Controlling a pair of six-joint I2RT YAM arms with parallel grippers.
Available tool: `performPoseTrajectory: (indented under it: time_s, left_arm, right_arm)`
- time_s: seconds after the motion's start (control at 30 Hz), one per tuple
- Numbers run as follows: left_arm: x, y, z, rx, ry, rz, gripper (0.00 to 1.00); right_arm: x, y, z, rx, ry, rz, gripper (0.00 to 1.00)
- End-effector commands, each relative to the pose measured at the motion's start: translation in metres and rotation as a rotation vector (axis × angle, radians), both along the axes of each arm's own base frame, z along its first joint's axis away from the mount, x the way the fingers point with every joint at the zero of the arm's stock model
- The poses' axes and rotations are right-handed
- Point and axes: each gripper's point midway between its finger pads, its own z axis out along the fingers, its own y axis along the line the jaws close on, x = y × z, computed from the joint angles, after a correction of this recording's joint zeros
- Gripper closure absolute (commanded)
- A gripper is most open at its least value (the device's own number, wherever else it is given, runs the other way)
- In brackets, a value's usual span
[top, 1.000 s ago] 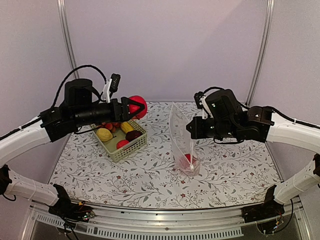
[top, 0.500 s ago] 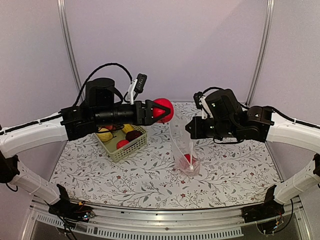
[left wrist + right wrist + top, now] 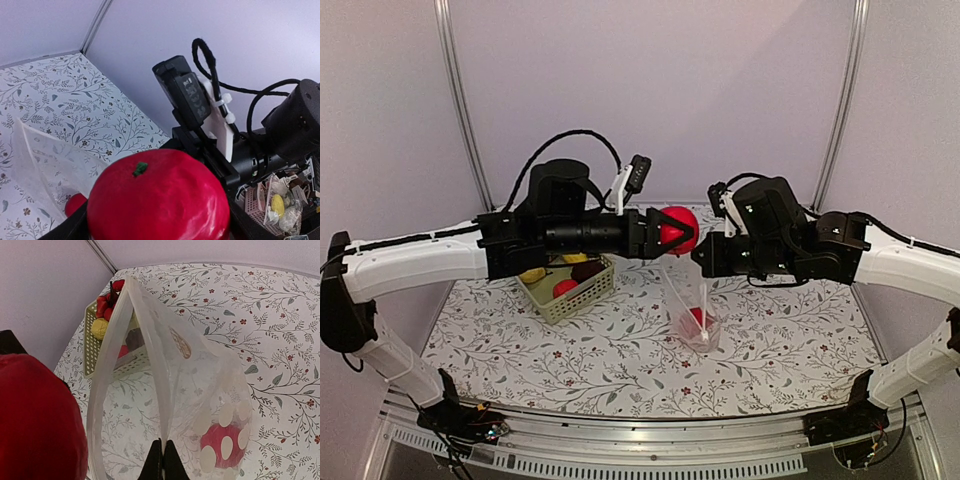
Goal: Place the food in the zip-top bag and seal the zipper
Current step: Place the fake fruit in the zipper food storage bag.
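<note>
Zip-top bag (image 3: 685,300) hung upright, long axis vertical, mouth up, bottom on the table (image 3: 800,340). Right gripper (image 3: 163,462) had its jaws pinched on the bag rim. Left gripper (image 3: 675,231) clamped a red fruit (image 3: 155,200) just beside the mouth. Only the right wrist view showed the mouth gaping, with a second red fruit (image 3: 220,446) at the bottom. No view showed the whole basket (image 3: 560,298).

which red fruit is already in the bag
The red fruit at the bottom of the zip-top bag; another is held in the left gripper, a third sits in the basket.
</note>
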Motion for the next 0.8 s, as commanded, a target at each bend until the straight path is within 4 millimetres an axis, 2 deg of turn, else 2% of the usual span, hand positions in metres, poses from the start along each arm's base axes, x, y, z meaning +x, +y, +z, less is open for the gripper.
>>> performPoseTrajectory:
  time_s: [0.0, 0.3, 0.67, 0.77]
  left_arm:
    - [0.001, -0.007, -0.019, 0.074, 0.008, 0.004, 0.34]
    - [0.012, -0.003, -0.057, 0.227, 0.043, 0.060, 0.35]
    - [0.020, 0.006, -0.078, 0.368, 0.065, 0.112, 0.35]
    - [0.020, 0.004, -0.085, 0.406, 0.071, 0.107, 0.31]
  right_arm:
    - [-0.003, -0.005, 0.014, 0.031, -0.023, -0.006, 1.00]
    - [-0.005, -0.010, 0.022, 0.039, -0.044, -0.006, 1.00]
    - [-0.004, -0.010, 0.025, 0.039, -0.056, -0.009, 1.00]
    - [-0.003, -0.010, 0.024, 0.036, -0.055, -0.009, 1.00]
